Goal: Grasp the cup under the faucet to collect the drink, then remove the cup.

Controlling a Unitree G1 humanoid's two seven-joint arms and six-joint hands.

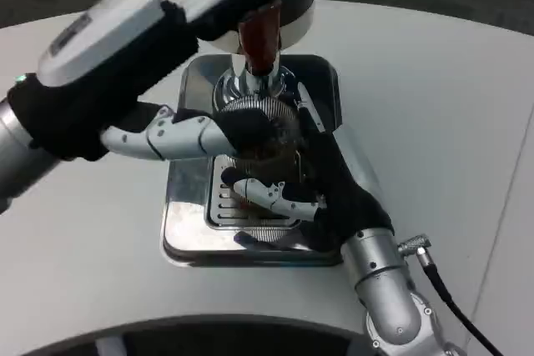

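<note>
1. Two hands are seen meeting at the centre of the frame, over a shiny chrome drip tray (pixel 188 235) with a slotted grille, set on the round white table (pixel 434 122).
2. From the lower right, the right hand (pixel 321 198) is open around a clear glass cup (pixel 265 149), its fingers not yet closed on the cup's side; the cup is on the grille, directly beneath the chrome faucet (pixel 250 85).
3. From the upper left, the left hand (pixel 179 132) is stretched towards the faucet, fingers pressed together; whether the knurled collar is actually touched cannot be told, though it is probably positioned to work the tap.
4. A dark red tap handle (pixel 259 35) is seen above the faucet.
5. Collection is judged to be under way, removal not yet done.
</note>
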